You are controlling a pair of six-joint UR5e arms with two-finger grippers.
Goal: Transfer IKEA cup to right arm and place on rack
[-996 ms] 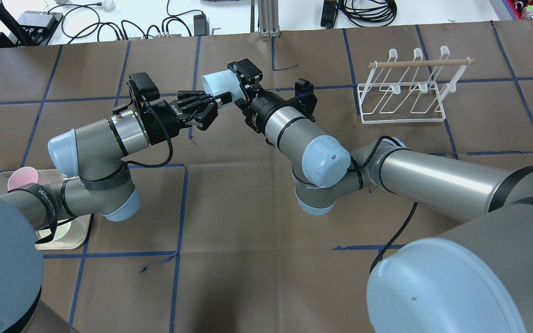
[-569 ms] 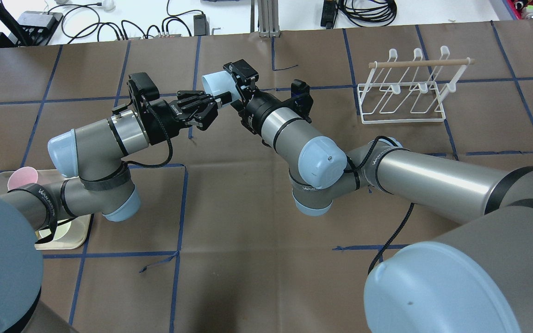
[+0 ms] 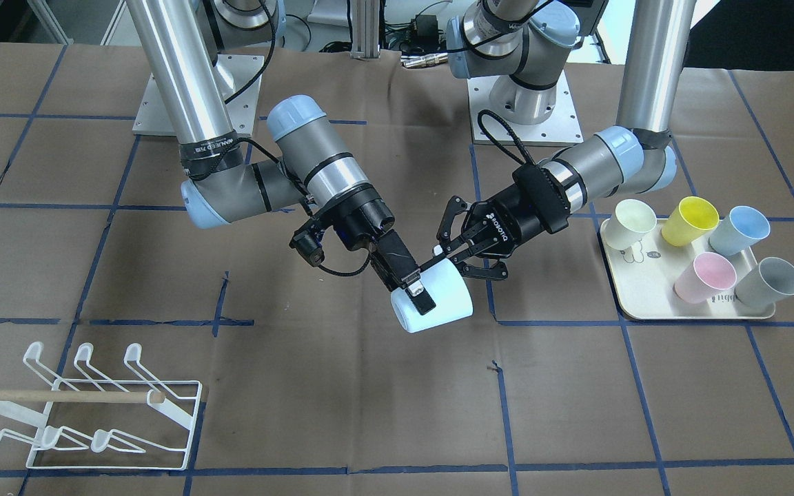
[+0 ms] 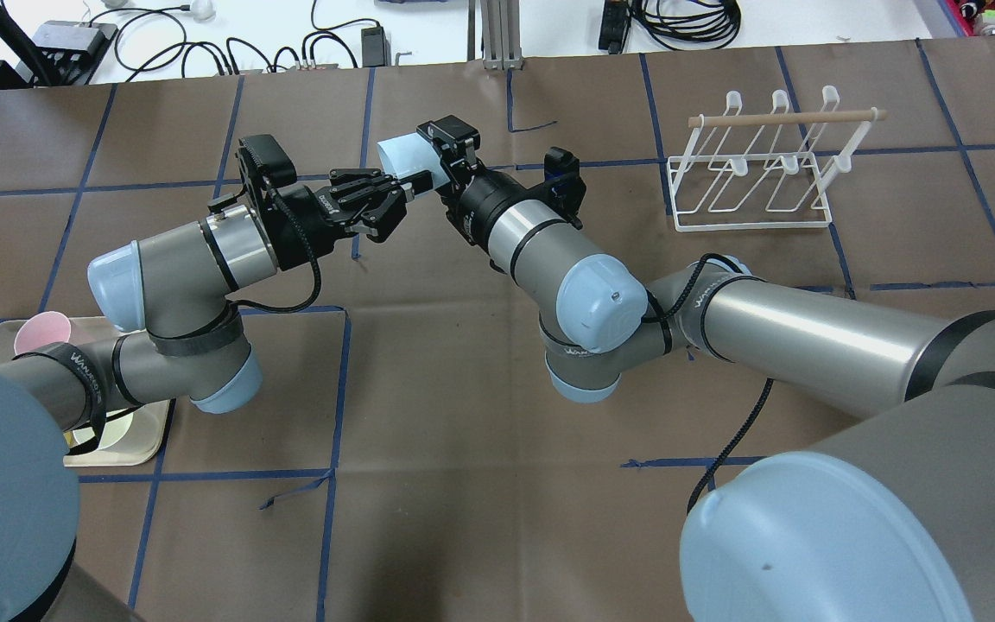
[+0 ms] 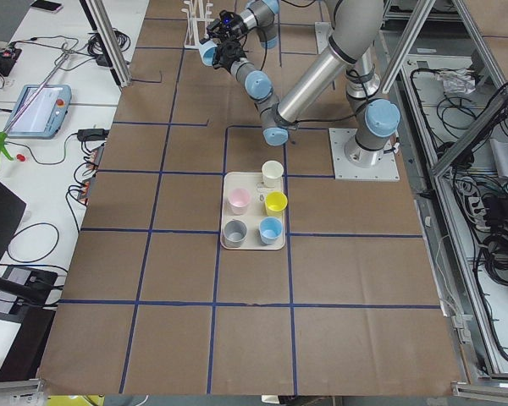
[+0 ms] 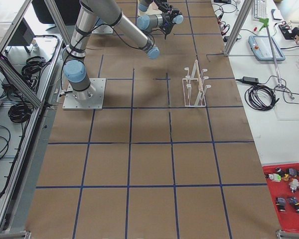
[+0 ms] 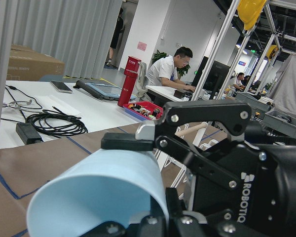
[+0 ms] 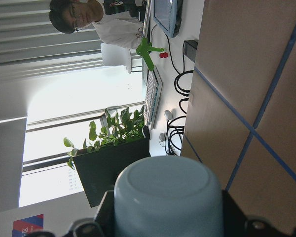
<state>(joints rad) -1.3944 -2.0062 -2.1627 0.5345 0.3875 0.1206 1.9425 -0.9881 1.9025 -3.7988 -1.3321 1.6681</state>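
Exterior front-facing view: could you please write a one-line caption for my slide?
Mid-air handover: left gripper pinches the pale-blue cup as the right gripper straddles it, white wire rack at lower left.

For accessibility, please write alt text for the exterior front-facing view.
In the centre, a pale blue cup hangs between two grippers: the left gripper pinches its rim, the right gripper straddles its body. A white wire rack stands at the view's lower left, a tray of five cups at right.

The surface (image 3: pixel 369 420) is covered in brown paper and marked into squares by blue tape (image 3: pixel 507 413). On it are set 1 white wire rack (image 3: pixel 59 396), 1 cream tray (image 3: pixel 645 289) well apart from it, and 2 base plates (image 3: pixel 562 117).
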